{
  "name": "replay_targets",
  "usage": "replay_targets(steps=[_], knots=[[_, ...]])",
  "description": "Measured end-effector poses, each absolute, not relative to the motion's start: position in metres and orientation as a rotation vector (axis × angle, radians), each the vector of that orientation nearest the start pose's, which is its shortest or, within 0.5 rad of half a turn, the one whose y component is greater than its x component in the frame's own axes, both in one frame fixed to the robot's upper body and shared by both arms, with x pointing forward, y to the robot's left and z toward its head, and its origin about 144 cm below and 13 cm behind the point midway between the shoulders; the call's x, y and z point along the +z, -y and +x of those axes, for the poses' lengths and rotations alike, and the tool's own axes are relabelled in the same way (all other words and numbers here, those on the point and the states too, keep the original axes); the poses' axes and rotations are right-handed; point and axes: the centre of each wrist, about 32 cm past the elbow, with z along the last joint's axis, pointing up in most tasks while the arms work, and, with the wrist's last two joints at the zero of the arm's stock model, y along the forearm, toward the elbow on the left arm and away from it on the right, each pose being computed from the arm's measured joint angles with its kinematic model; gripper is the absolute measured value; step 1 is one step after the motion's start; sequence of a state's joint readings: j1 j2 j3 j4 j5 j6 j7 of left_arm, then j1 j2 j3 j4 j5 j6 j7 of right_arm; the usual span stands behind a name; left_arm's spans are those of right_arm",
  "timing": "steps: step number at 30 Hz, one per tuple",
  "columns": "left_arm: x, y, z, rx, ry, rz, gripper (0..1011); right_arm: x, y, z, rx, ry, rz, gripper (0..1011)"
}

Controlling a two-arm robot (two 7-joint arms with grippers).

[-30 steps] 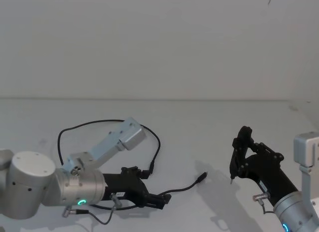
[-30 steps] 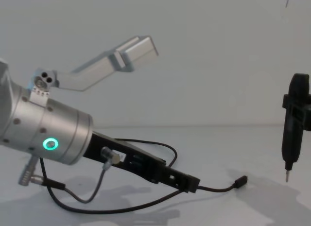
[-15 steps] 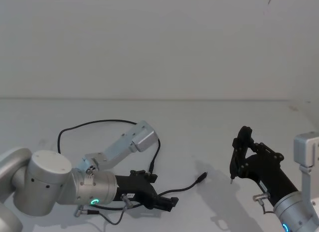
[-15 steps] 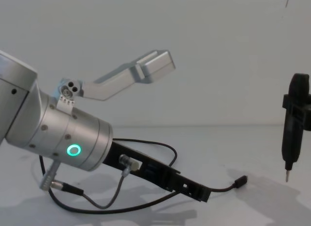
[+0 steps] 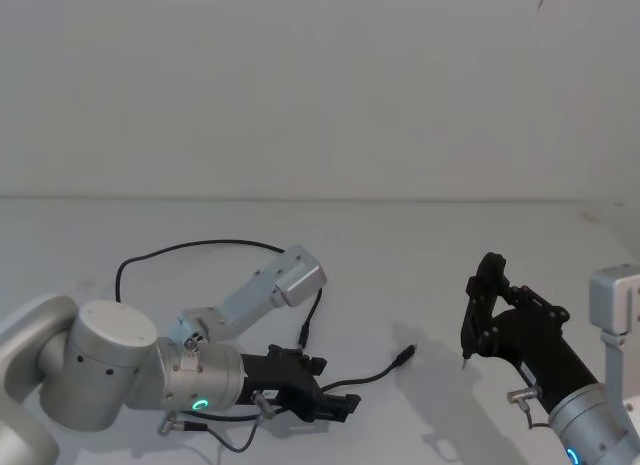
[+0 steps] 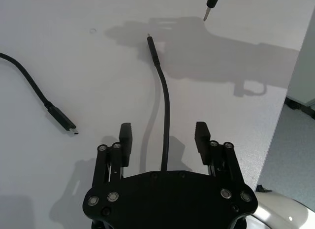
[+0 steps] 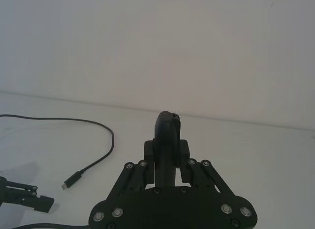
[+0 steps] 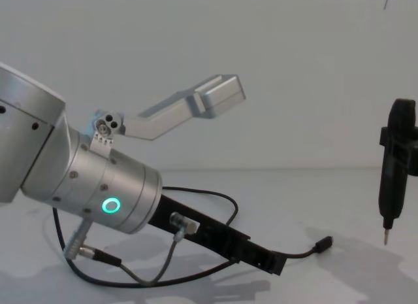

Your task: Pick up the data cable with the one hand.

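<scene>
Data cable [image 6: 165, 98] lies looped on worktop [image 5: 420, 255], near front edge; light, floppy. Left gripper [image 6: 163, 130] low, jaws apart astride cord behind plug: pinch there. Right gripper [image 5: 478, 315] parked, right edge.

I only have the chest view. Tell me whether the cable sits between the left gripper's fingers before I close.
Observer: In the left wrist view the data cable runs between the left gripper's open fingers, touching neither.
Operator: Report the plugs.
Observer: One plug lies beyond the fingertips; the other lies outside the fingers.
Operator: The right gripper sits parked at my right edge. Trace the remaining cable.
Observer: Head view: it arcs in a wide loop behind the left arm.
</scene>
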State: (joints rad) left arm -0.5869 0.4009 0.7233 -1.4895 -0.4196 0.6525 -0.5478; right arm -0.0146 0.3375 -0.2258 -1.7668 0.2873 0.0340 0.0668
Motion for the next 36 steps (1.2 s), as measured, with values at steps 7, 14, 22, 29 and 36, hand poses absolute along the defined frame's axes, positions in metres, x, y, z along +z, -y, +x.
replay_targets(steps=[7, 14, 22, 29, 36], knots=[[1.251, -0.155, 0.548, 0.486, -0.187, 0.539, 574, 1.189, 0.237, 0.443, -1.229, 0.075, 0.026, 279], [1.251, -0.154, 0.548, 0.485, -0.188, 0.540, 345, 1.189, 0.237, 0.443, -1.229, 0.075, 0.026, 279], [1.251, -0.154, 0.549, 0.485, -0.189, 0.542, 118, 1.189, 0.237, 0.443, -1.229, 0.075, 0.026, 279], [1.251, -0.154, 0.549, 0.485, -0.189, 0.541, 35, 1.190, 0.237, 0.443, -1.230, 0.077, 0.030, 279], [1.254, -0.154, 0.548, 0.484, -0.168, 0.520, 35, 1.200, 0.237, 0.445, -1.225, 0.105, 0.064, 279]])
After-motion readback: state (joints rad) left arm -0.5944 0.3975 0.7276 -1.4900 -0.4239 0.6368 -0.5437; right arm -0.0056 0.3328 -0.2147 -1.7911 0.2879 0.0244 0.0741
